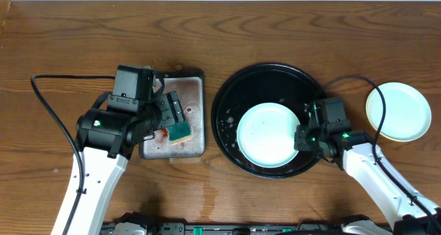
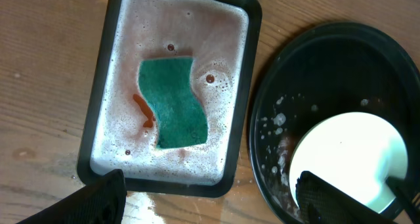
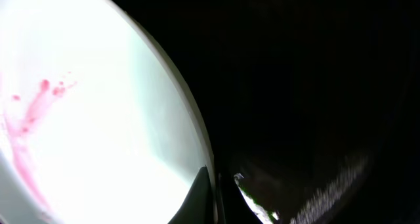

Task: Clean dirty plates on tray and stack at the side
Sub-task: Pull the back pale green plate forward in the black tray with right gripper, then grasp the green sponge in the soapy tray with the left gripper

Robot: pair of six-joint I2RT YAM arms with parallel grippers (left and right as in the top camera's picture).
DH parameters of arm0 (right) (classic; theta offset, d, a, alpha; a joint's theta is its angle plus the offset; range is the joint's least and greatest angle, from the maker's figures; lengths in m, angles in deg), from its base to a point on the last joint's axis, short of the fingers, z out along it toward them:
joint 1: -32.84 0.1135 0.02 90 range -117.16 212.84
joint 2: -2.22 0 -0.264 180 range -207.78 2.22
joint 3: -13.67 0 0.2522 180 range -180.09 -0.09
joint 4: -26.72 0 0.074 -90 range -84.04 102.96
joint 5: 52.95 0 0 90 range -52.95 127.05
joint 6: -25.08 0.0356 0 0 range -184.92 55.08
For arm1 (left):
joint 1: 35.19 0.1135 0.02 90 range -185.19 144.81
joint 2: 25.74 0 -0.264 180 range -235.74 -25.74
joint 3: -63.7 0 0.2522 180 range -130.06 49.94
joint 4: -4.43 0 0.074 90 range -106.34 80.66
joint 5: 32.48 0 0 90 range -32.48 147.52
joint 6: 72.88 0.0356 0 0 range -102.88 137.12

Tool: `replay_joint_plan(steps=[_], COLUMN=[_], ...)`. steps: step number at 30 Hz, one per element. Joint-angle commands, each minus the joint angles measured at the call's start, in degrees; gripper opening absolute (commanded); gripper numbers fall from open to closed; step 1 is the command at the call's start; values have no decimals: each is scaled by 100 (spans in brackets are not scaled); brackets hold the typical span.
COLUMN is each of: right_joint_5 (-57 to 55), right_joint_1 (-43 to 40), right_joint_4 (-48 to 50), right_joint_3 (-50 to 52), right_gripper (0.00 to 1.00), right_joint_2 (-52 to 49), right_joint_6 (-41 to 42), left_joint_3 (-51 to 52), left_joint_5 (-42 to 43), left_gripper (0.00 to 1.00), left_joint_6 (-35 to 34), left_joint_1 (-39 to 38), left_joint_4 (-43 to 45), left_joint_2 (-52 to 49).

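Left claw (image 2: 213,196) hangs wide open and empty above the sponge (image 2: 174,102). One red-smeared plate (image 1: 269,135) lies uncleaned on the round tray (image 1: 227,104), its rim apparently pinched by the closed right claw (image 1: 303,137). The other plate rests on the desk (image 1: 344,28), seemingly done.

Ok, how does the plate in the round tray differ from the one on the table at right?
The tray plate lies in the round black tray; the side plate sits on the bare table. The tray plate carries red streaks; the side plate looks clean. The right gripper pinches the tray plate's rim; the side plate is free. Both are small, round and pale.
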Motion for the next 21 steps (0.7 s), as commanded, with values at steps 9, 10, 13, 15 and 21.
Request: replay_joint_plan(steps=[9, 10, 13, 15, 21], right_joint_5=[-111, -87, 177, 437, 791], right_joint_1=[17, 17, 17, 13, 13], right_joint_4=[-31, -85, -160, -162, -225], right_joint_3=[-98, -98, -98, -101, -101], right_gripper=[44, 44, 44, 43, 46], right_joint_2=[79, 90, 157, 251, 826], right_joint_6=[-1202, -1108, -1071, -1071, -1069], left_joint_3=[-90, -90, -90, -44, 407], left_joint_5=[-11, -11, -9, -11, -96], left_gripper=[83, 83, 83, 82, 75], left_joint_6=[-9, -9, -7, -2, 59], left_joint_1=[4, 4, 4, 2, 4], left_joint_4=[59, 59, 33, 37, 236], left_joint_2=[-7, -7, -7, -44, -645])
